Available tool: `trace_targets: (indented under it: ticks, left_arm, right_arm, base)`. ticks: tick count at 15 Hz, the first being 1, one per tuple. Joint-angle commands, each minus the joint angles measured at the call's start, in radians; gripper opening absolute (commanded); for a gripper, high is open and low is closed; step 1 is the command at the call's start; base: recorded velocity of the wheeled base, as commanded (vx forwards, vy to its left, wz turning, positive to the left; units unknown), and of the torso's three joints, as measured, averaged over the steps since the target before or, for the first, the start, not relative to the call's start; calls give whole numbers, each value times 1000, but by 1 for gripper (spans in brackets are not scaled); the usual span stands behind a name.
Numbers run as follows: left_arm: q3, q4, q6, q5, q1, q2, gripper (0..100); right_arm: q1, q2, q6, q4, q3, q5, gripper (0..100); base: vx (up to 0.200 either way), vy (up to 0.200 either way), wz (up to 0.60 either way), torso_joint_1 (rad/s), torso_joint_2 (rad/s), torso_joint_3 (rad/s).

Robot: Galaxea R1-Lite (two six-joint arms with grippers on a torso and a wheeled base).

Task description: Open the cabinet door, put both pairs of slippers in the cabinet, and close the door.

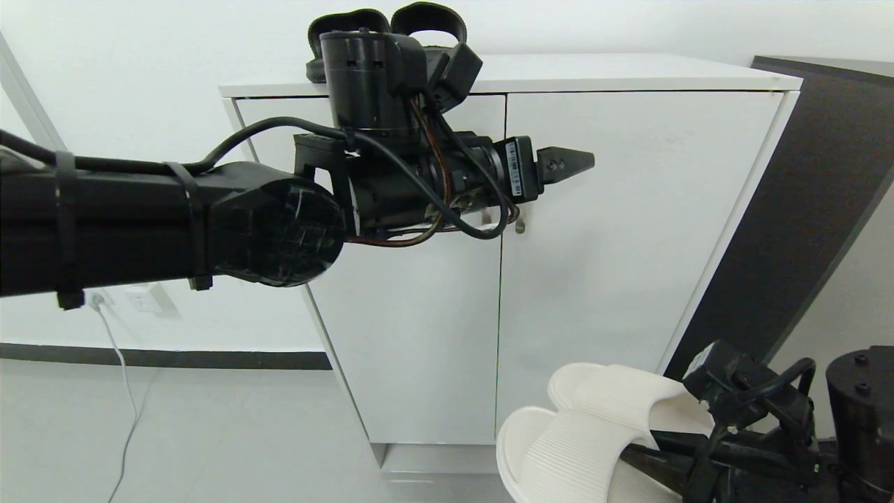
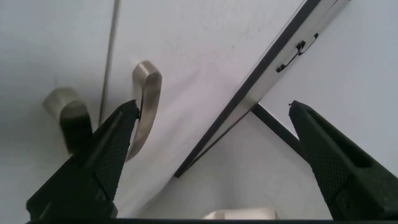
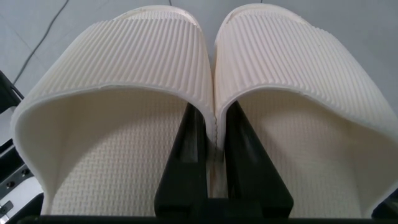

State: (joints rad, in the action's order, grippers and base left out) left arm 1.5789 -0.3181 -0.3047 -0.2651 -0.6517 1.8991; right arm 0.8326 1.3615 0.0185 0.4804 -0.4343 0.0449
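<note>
Slippers [image 3: 143,68] soft, light, pinched by inner straps in closed fingers of your right gripper [image 3: 216,124]. Left gripper [image 2: 212,109] fingers wide open; stiff metal handle [image 2: 147,102] just beside one finger: grip there.

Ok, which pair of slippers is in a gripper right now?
The white pair, clamped in the right gripper; the black pair sits on the cabinet top.

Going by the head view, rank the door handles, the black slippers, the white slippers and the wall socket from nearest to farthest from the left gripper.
1. Door handles, just below the left gripper.
2. Black slippers, up on the cabinet top.
3. White slippers, low in the right gripper.
4. Wall socket, far lower left.
</note>
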Motion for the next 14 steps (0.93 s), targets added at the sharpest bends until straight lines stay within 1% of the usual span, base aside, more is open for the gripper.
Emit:
trace_targets:
  ticks: [1,2,3,6,8,11,13,14]
  left_arm:
    - [13,1,-1,1,-2,18,100]
    - [9,1,-1,1,-2,18,100]
    - [4,1,-1,1,-2,17,0]
    - [-16,1,-2,1,-2,1,0]
    - [-73,-3,-4,1,-5,-41,0]
    - [-152,-4,-4,-2,-43,-109,0]
    - [-201,-4,-2,1,-89,-166,0]
    - [-221,-3,-2,1,-101,-187,0]
  right_arm:
    - [2,-2,0,0,0,1,0]
    - [3,-1,0,0,2,0,0]
    - [3,1,0,0,2,0,0]
    - [14,-1,0,0,11,0,0]
    - [19,-4,0,0,22,-2,0]
    - [39,-22,0,0,45,-57,0]
    - [54,-56,-2,0,68,-94,0]
    - [60,-67,-2,0,71,-105,0]
  base:
    - [0,0,0,0,0,0]
    - [0,0,0,0,0,0]
    - [0,0,0,0,0,0]
    - [0,0,0,0,0,0]
    - [0,0,0,0,0,0]
    - [0,0,0,0,0,0]
    - [0,0,0,0,0,0]
    - [0,0,0,0,0,0]
